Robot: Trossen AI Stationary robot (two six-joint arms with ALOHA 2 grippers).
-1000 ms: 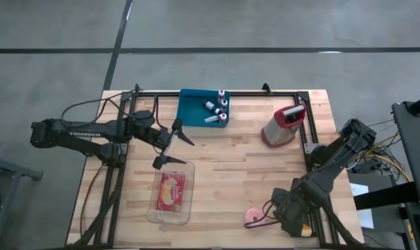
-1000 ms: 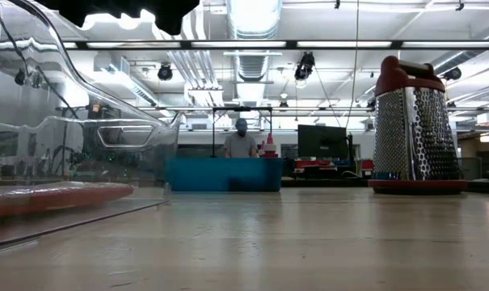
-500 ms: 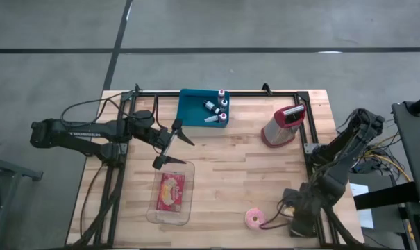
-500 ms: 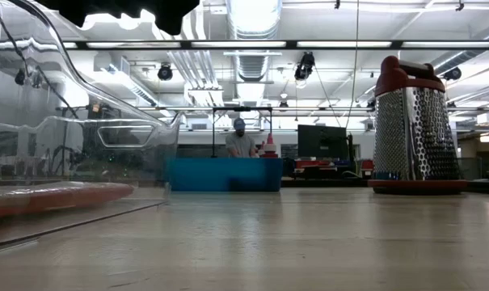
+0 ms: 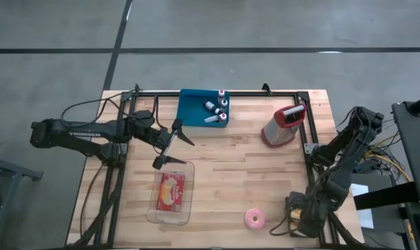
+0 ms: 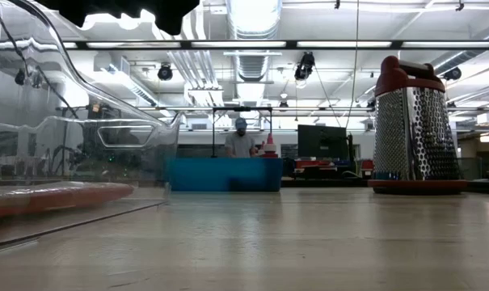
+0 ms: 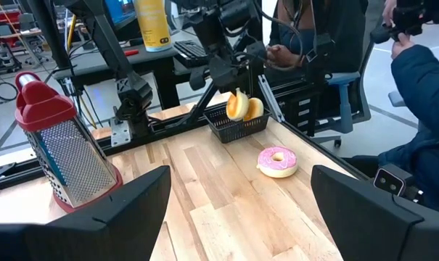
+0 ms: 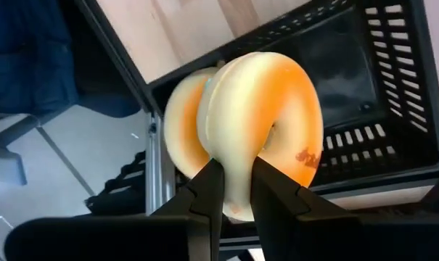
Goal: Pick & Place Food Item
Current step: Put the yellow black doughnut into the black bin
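Observation:
My right gripper (image 8: pixel 237 174) is at the table's near right corner (image 5: pixel 303 212), shut on an orange-yellow donut (image 8: pixel 266 123) over a black wire basket (image 8: pixel 364 109). A second orange round (image 8: pixel 181 127) shows right behind the donut. A pink frosted donut (image 5: pixel 255 219) lies flat on the table just left of that gripper. My left gripper (image 5: pixel 169 147) hangs open and empty above the far end of a clear glass dish (image 5: pixel 171 193), which holds a red packet. My right gripper pinches the donut's ring wall (image 8: pixel 237 192) between its two fingers, which close on its edge. In the left wrist view the fingers come from above, and the donut (image 7: pixel 238 106) hangs upright below them at the basket's (image 7: pixel 237 129) top. I cannot tell whether it touches the basket.
A steel grater with a red top (image 5: pixel 284 125) stands at the far right. A blue bin (image 5: pixel 196 107) with small bottles stands at the far middle. A black frame rail (image 5: pixel 310 149) runs along the table's right side. A person's sleeve (image 7: pixel 422 80) shows beyond the table's near edge.
My right gripper has gone from beside the pink donut toward the table's right near corner, over the basket. The pink donut, half covered before, now lies fully in view on the table.

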